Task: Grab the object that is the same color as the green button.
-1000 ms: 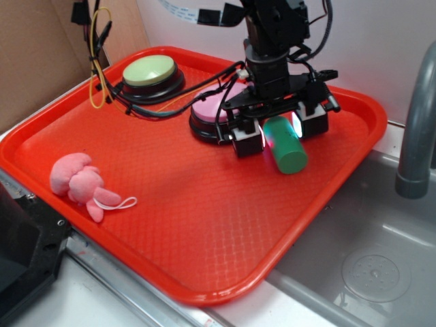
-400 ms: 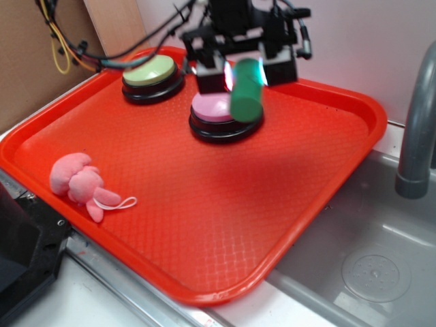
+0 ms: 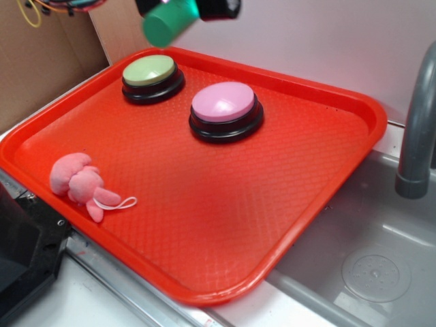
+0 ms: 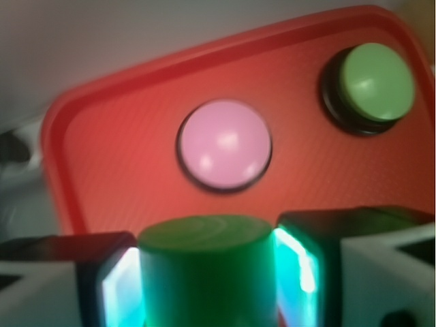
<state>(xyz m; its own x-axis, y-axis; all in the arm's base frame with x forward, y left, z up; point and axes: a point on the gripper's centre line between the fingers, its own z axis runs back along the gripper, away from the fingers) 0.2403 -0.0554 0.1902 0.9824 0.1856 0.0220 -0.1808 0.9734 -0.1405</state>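
My gripper [image 3: 178, 9] is shut on the green cylinder [image 3: 165, 24] and holds it high above the tray's far edge, at the top of the exterior view. In the wrist view the green cylinder [image 4: 208, 269] sits clamped between my two glowing pads [image 4: 294, 262], my gripper [image 4: 208, 272] pointing down at the tray. The green button [image 3: 149, 71] with its pale yellow-green top stands at the tray's far left and shows in the wrist view [image 4: 376, 82] at upper right. Most of the gripper is cut off by the frame's top edge.
A pink-topped button [image 3: 225, 103] stands mid-tray on the red tray [image 3: 204, 225]. A pink plush toy [image 3: 82, 184] lies at the tray's left front. A grey sink [image 3: 368, 259] and faucet [image 3: 417, 122] are on the right. A cardboard wall [image 3: 41, 61] stands at the left.
My gripper has risen from the tray beside the pink button, carrying the green cylinder up and to the left, almost out of the exterior view.
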